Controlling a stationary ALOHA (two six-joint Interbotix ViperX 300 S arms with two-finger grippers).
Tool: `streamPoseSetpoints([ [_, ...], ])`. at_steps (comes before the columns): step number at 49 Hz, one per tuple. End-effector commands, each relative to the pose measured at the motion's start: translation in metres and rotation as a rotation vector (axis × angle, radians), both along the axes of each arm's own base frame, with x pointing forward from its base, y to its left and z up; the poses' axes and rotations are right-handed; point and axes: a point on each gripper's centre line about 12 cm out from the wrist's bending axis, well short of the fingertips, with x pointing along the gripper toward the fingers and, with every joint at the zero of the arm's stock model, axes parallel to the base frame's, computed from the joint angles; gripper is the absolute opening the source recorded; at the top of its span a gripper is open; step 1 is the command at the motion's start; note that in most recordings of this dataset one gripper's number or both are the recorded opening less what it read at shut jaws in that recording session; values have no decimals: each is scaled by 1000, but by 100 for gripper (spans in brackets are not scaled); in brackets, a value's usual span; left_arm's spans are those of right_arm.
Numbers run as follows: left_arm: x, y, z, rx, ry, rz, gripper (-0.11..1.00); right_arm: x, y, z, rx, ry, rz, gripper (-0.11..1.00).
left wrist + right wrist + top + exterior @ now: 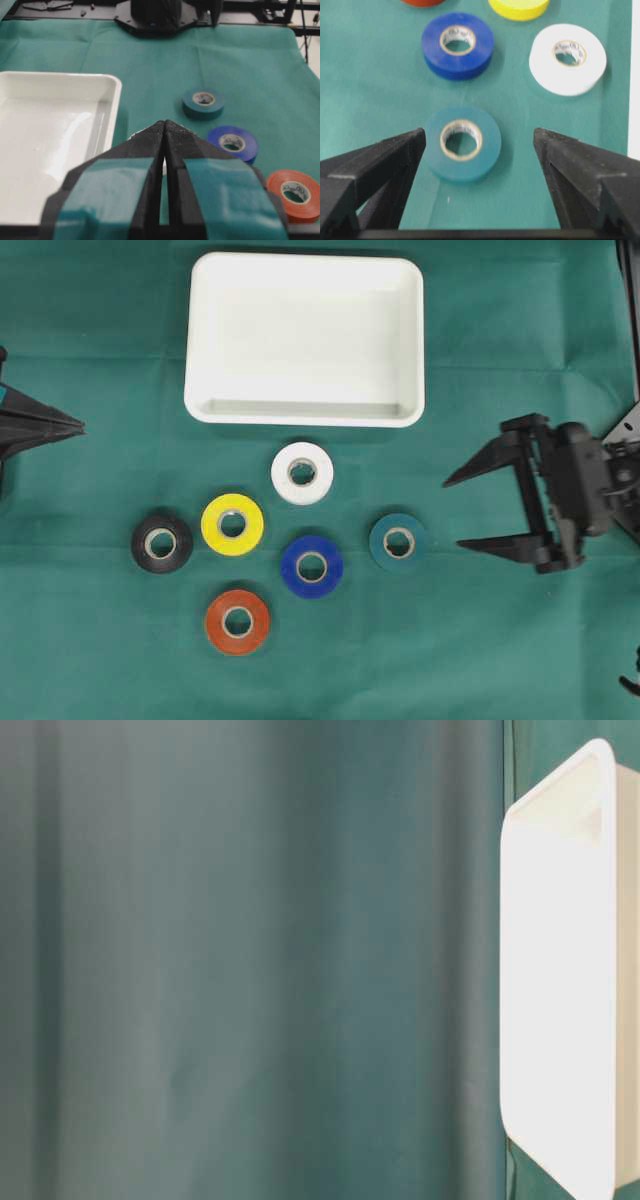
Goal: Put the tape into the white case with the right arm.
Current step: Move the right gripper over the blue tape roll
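The white case (305, 338) lies empty at the back of the green cloth; it also shows in the table-level view (560, 970) and the left wrist view (50, 140). Several tape rolls lie in front of it: white (302, 473), yellow (232, 524), black (162, 543), blue (311, 566), teal (399, 542) and orange (237, 621). My right gripper (453, 513) is open just right of the teal roll, holding nothing. In the right wrist view the teal roll (462, 170) lies ahead of the right gripper (479, 132), left of centre. My left gripper (80, 424) rests shut at the left edge.
The right wrist view also shows the blue roll (432, 47), white roll (567, 80) and yellow roll (519, 7) beyond the teal one. The left gripper (164, 121) points across the cloth toward the other arm's black base (155, 15).
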Motion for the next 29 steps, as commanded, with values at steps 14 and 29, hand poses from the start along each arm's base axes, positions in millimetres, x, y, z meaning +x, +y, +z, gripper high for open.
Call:
streamPoseSetpoints([
  [14, 2, 0, 3, -3, -5, -3, 0, 75, 16, -1, -8, 30, 6, 66],
  [29, 2, -1, 2, -3, -1, -3, 0, 128, 27, -12, -13, 55, 6, 66],
])
